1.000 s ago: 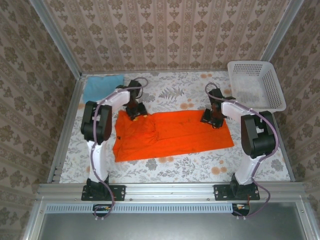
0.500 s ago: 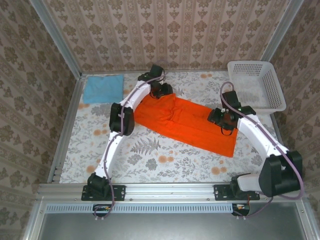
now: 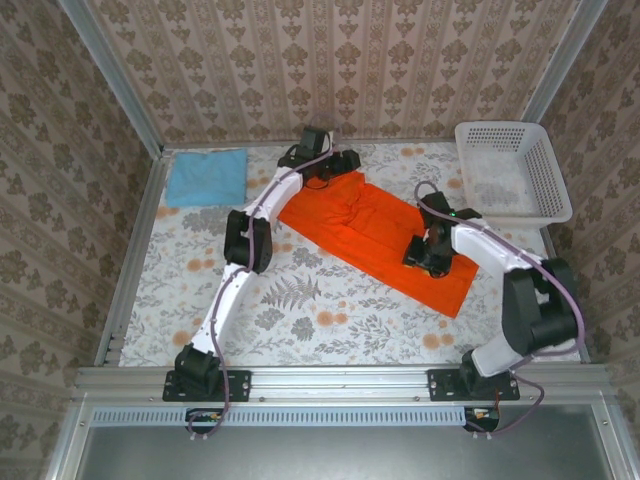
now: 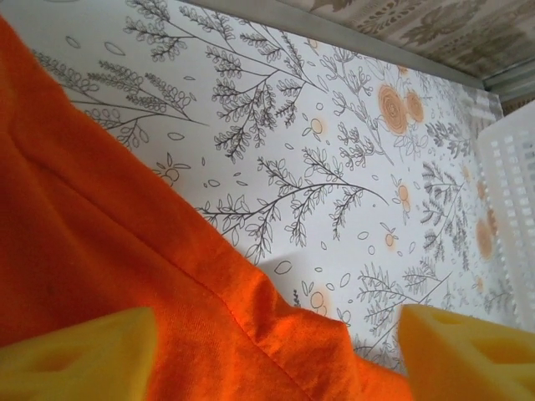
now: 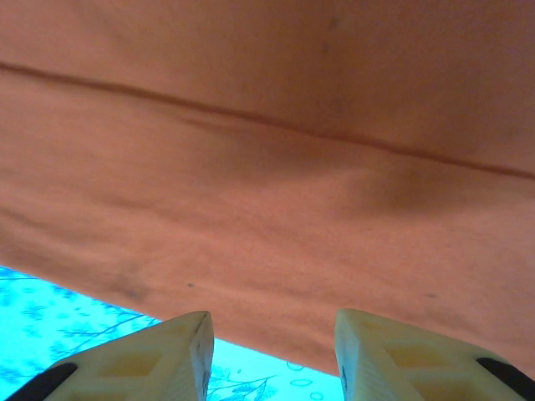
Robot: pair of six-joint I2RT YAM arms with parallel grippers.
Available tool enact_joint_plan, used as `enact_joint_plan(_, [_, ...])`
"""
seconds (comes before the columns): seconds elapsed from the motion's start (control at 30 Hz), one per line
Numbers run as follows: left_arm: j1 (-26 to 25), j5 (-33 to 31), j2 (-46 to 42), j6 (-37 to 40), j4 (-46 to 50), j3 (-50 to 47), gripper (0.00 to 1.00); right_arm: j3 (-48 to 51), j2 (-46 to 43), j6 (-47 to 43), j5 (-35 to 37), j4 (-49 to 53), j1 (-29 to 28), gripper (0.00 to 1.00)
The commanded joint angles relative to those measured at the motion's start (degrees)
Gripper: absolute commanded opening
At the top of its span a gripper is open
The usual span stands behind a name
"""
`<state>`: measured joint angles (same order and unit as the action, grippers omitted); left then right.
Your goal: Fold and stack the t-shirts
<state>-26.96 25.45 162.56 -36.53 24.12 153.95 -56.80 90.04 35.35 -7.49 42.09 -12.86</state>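
Observation:
The bright orange t-shirt (image 3: pixel 372 228) lies spread flat on a slant, from the back centre down to the right front. My left gripper (image 3: pixel 338 166) sits at its far upper corner. In the left wrist view that gripper (image 4: pixel 276 363) is open wide, with the shirt's hemmed corner (image 4: pixel 125 251) lying between the yellow fingers. My right gripper (image 3: pixel 426 254) hovers low over the shirt's right part. It is open (image 5: pixel 272 355), with the orange cloth (image 5: pixel 267 167) just ahead of the fingertips and nothing pinched. The sky-blue t-shirt (image 3: pixel 206 177) lies folded at the back left.
A white lattice basket (image 3: pixel 512 170) stands at the back right, its wall (image 4: pixel 514 192) well to the right of my left gripper. The floral tablecloth (image 3: pixel 330 320) is bare in front of the orange shirt. Patterned walls close in the back and sides.
The orange shirt has swung from lying level across the middle to a slant reaching the back. The left arm stretched far back with it; the right gripper drew in toward the shirt's right middle.

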Motion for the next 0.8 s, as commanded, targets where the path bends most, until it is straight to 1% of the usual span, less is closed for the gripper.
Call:
enact_joint_plan(0.0, [2.7,-2.4,-9.1,2.3,3.8,0.1,0.91,-2.1,3.4,0.0,-3.0,-1.8,-0.6,0.44])
enact_joint_plan(0.07, [3.3,-4.8,-13.9,3.4,6.4,-3.8,0.98,-1.8,5.6,1.2,-3.5,-3.3,-0.7,0.43])
enact_joint_plan(0.17, [4.1,-8.4,-21.4,5.0,10.6,-10.9,0.99,-1.3,8.6,3.8,-4.3,-4.5,-1.1,0.43])
enact_joint_plan(0.23, [5.2,-10.8,-25.7,4.8,14.1,-15.8,0.98,0.2,9.6,6.2,-5.1,-6.7,-2.5,0.42])
enact_joint_plan(0.3, [6.4,-12.3,-28.8,4.4,17.5,-20.1,0.95,1.6,10.2,8.8,-5.6,-8.9,-4.6,0.42])
enact_joint_plan(0.4, [8.6,-13.3,-32.9,3.9,21.4,-27.4,0.87,2.4,10.9,14.0,-5.6,-10.9,-8.1,0.42])
enact_joint_plan(0.47, [10.0,-12.8,-35.3,3.7,21.8,-32.9,0.83,2.8,11.6,18.7,-6.7,-13.3,-10.5,0.42])
enact_joint_plan(0.53, [10.7,-12.6,-37.2,4.5,21.9,-37.4,0.79,3.2,13.0,25.7,-8.2,-15.6,-13.3,0.42])
enact_joint_plan(0.6, [11.1,-13.4,-38.2,5.6,22.0,-40.2,0.78,3.2,14.7,32.2,-9.9,-19.1,-16.4,0.42])
enact_joint_plan(0.63, [11.1,-14.0,-38.5,6.0,21.8,-41.4,0.78,2.1,15.6,34.0,-9.7,-20.0,-18.2,0.42])
enact_joint_plan(0.7, [11.1,-13.4,-37.7,6.2,21.2,-42.6,0.76,-0.9,17.5,35.8,-9.1,-20.5,-21.2,0.44])
enact_joint_plan(0.77, [10.8,-13.1,-35.6,6.8,22.0,-41.8,0.74,-3.8,20.4,37.3,-10.8,-22.6,-23.3,0.45])
